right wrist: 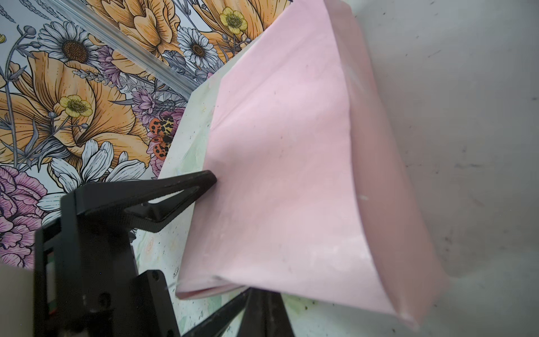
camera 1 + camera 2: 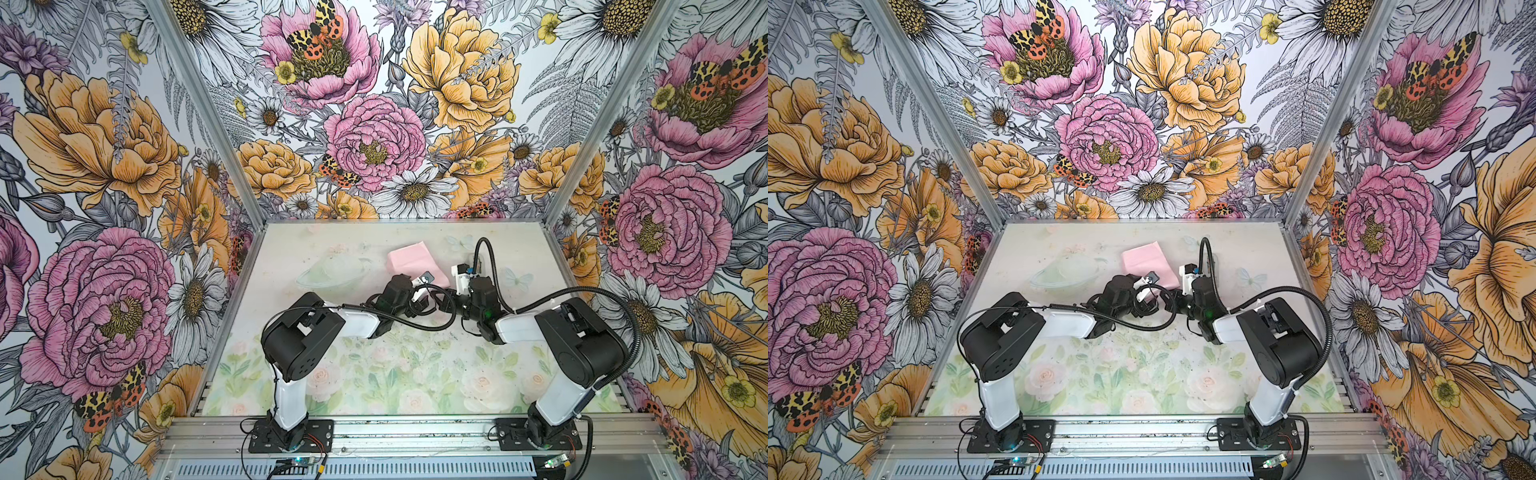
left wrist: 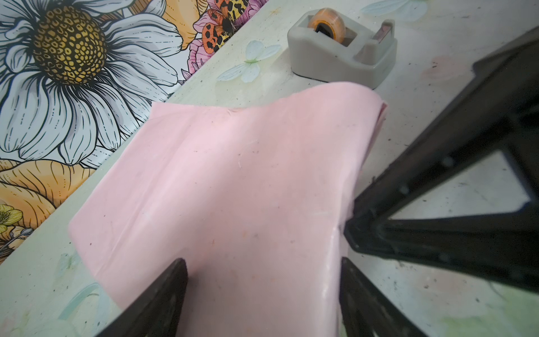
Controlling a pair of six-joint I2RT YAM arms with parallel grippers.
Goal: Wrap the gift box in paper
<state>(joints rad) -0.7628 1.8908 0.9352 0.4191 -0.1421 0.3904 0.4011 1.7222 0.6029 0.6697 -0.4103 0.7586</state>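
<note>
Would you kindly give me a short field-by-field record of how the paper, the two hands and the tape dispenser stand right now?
paper: pale pink face up, folded over, lying on the table
gift box: not visible
left hand: jaws wide, set down over the folded paper
right hand: shut, tip against the paper's edge
tape dispenser: grey, orange roll, on the table just beyond the paper
</note>
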